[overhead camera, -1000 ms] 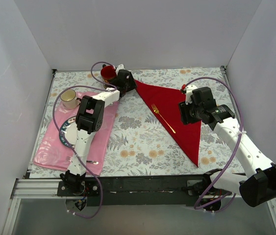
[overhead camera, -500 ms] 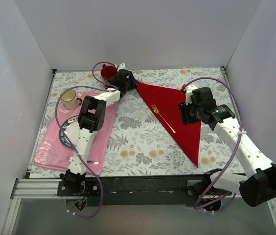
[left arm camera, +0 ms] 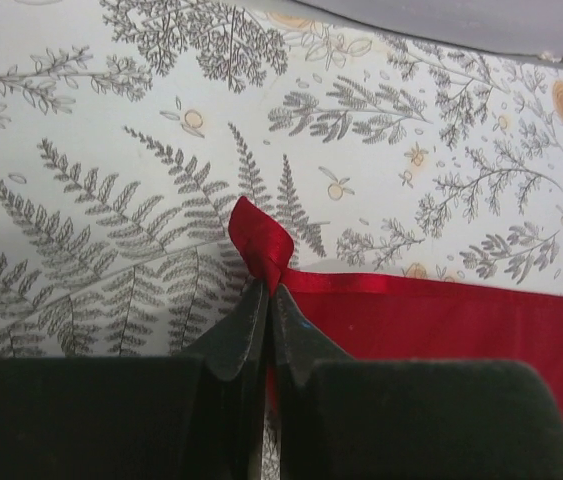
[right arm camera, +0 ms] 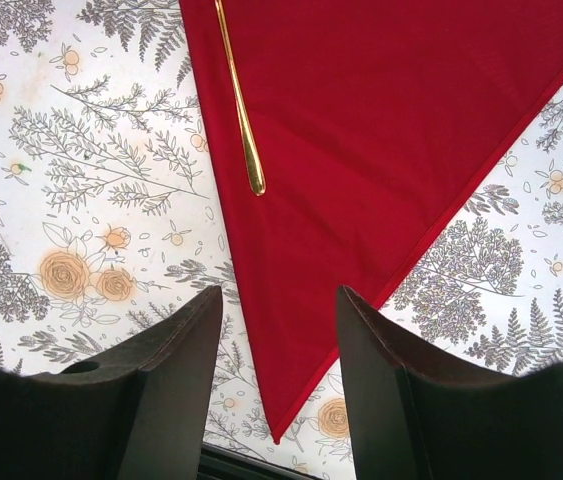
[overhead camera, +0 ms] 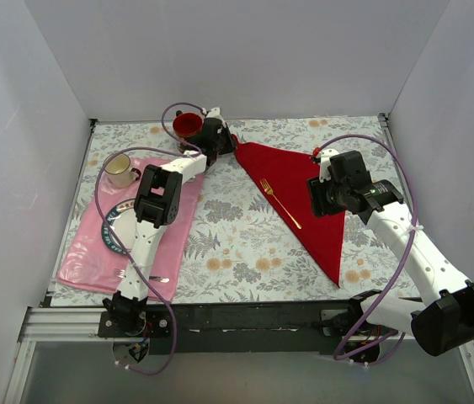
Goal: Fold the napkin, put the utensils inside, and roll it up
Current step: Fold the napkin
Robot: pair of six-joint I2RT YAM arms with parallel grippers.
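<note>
Top external view: napkin (overhead camera: 308,181) folded to a triangle, one gold fork (overhead camera: 280,203) laid on it

The napkin lay right of centre in the top external frame, flat on the floral table cover (overhead camera: 237,240). Its long edge ran from upper centre down to lower right. The gold fork rested on the cloth just inside that edge, tines toward the upper left.

The left gripper (left arm camera: 266,300) was clenched on the napkin's upper corner. The left wrist view showed a bunched tip of red cloth poking out past the closed fingertips. The right gripper (right arm camera: 279,300) was released, jaws spread, hanging over the right edge of the triangle. Contact with the cloth could not be confirmed.

Handling, as judged: the cloth is soft, light and limp, so it would sag and drag rather than hold shape. Corners and hemmed edges are the sound holds, one per gripper, kept taut. The fork is slim, stiff, smooth metal and likely to slide if the cloth is lifted steeply. It is best trapped by folding cloth over it.

Count:
- one napkin
- one gold utensil, the fork, with no other gold piece visible
- one red cup (overhead camera: 186,124)
- one pale mug (overhead camera: 119,169)
- one pink placemat (overhead camera: 93,257)
- one plate (overhead camera: 117,225), partly hidden behind the left arm
</note>
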